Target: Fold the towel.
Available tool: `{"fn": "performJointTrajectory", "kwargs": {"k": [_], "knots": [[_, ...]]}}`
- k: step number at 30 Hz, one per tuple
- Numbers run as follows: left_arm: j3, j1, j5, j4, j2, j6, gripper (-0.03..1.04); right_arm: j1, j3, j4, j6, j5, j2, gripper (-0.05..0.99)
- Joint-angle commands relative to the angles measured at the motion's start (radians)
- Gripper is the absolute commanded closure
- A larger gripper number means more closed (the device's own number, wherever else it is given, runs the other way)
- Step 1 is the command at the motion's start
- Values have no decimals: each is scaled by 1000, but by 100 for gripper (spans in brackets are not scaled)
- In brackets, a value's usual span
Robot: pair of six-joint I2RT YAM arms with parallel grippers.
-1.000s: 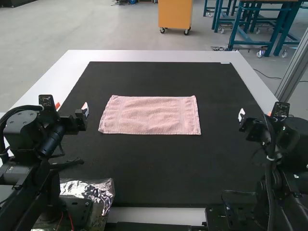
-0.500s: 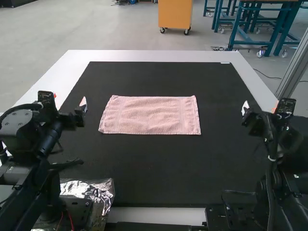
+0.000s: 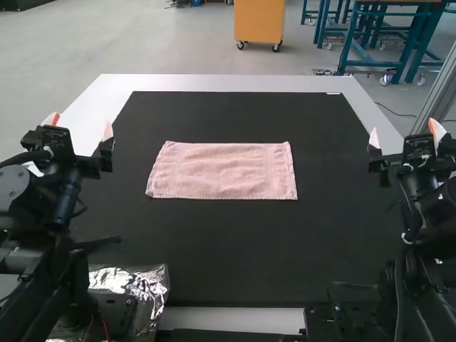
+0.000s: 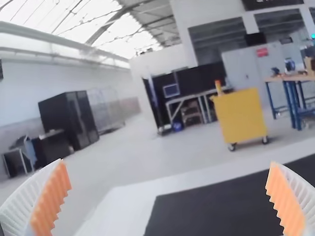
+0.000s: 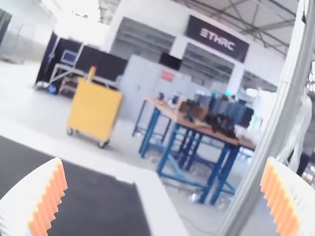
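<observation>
One pink towel (image 3: 222,171) is found lying flat on the black mat (image 3: 235,249) that covers most of the white counter (image 3: 214,82). With twelve o'clock taken as the side farthest from the arms, its long edges run from nine to three o'clock. A smoother band crosses the cloth near its nine o'clock end, and a second one near its three o'clock end. The outline is a near-regular rectangle, slightly wider along the six o'clock edge; the number of layers cannot be determined. The left pincer (image 3: 80,126) stands between nine and ten o'clock from the towel, well apart from it. The right pincer (image 3: 405,133) stands between two and three o'clock from the towel, likewise well apart. On inspection in the left wrist view, the left pincer (image 4: 167,163) is released, its ribbed white fingers spread wide and the orange pads (image 4: 53,199) facing each other across the gap. The right wrist view records the same condition for the right pincer (image 5: 164,160): released, fingers wide apart, grasping nothing. A foil-wrapped object (image 3: 146,281) sits at seven o'clock from the towel, beside the left arm's base.
</observation>
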Motion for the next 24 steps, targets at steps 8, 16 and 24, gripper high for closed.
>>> {"fn": "performJointTrajectory", "kwargs": {"k": [8, 16, 24], "knots": [[333, -14, -39, -17, 298, -106, 7, -9, 371, -50, 211, -2, 324, 2], [660, -9, 23, -254, 870, -266, 6, 1, 583, -265, 365, -83, 765, 2], [703, -6, 73, -365, 1209, -263, 6, 65, 634, -342, 434, -168, 1054, 2]]}}
